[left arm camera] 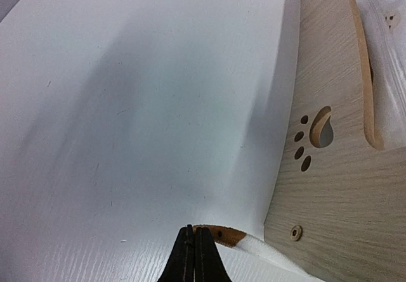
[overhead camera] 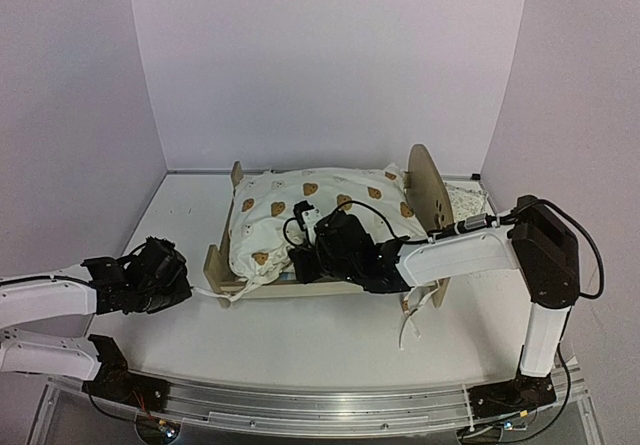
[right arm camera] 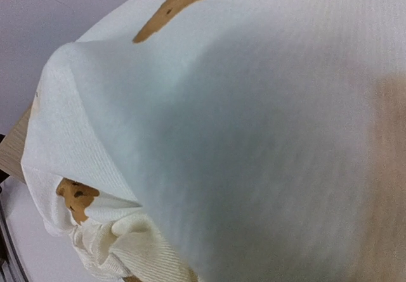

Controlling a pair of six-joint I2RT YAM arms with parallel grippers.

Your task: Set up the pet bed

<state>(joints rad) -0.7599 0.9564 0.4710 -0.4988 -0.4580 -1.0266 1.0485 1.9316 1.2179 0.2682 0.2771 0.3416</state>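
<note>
Top view, mid-worktop [overhead camera: 320, 345]: pet bed [overhead camera: 425, 180], headboard at 3 o'clock end, quilt [overhead camera: 320, 210] bunched over it. Right gripper [overhead camera: 300, 262] at bed's 6 o'clock rail, jaws closed; cloth pinched or not, cannot tell. Left gripper [overhead camera: 182, 280] at bed's 9 o'clock, off frame.
Left wrist: gripper closed on quilt's strap; pet bed end with paw cutout at 3 o'clock.
Right wrist: quilt fills view.
Risk: tugging quilt drags light frame, nothing bracing it.

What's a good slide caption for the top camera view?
Right gripper at the bear-print quilt heaped on the pet bed; left gripper shut beside it.
</note>
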